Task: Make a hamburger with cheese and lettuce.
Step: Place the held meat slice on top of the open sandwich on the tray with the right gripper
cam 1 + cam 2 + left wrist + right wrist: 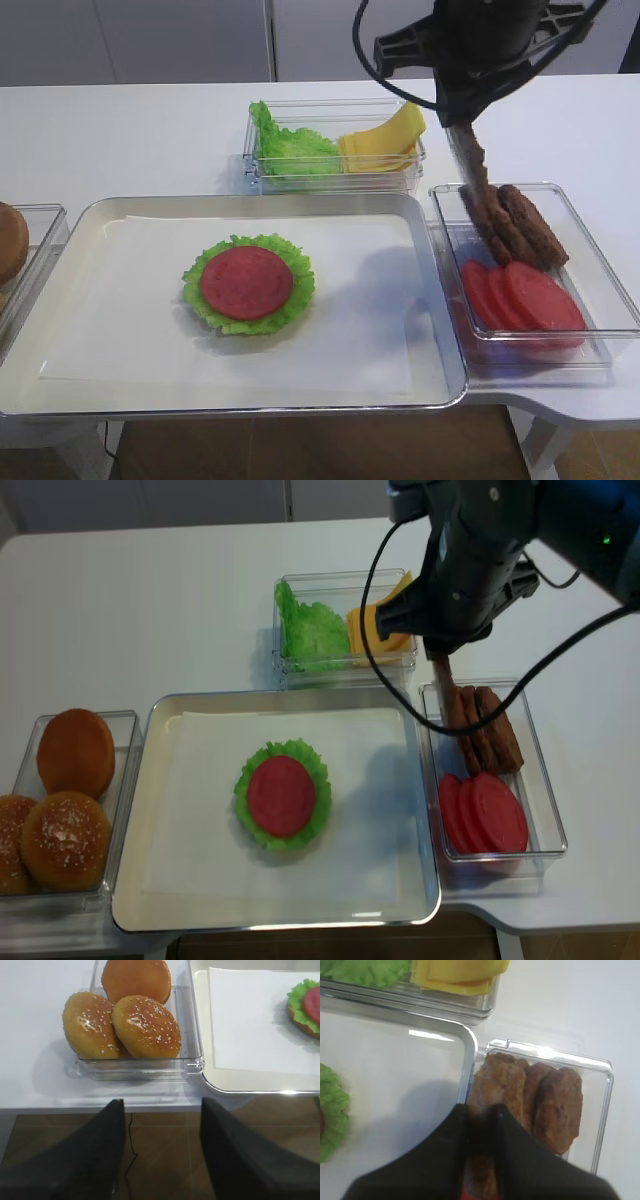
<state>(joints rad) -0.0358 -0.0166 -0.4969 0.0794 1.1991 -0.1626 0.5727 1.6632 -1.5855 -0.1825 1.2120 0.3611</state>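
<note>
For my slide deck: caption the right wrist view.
Right claw shut on a brown patty, above the clear container of patties.

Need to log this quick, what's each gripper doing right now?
Left gripper: open, holding nothing.
Right gripper: fingers shut on a patty, lifted on edge over its container.

No readable text, labels, brands or numbers on any surface.
</note>
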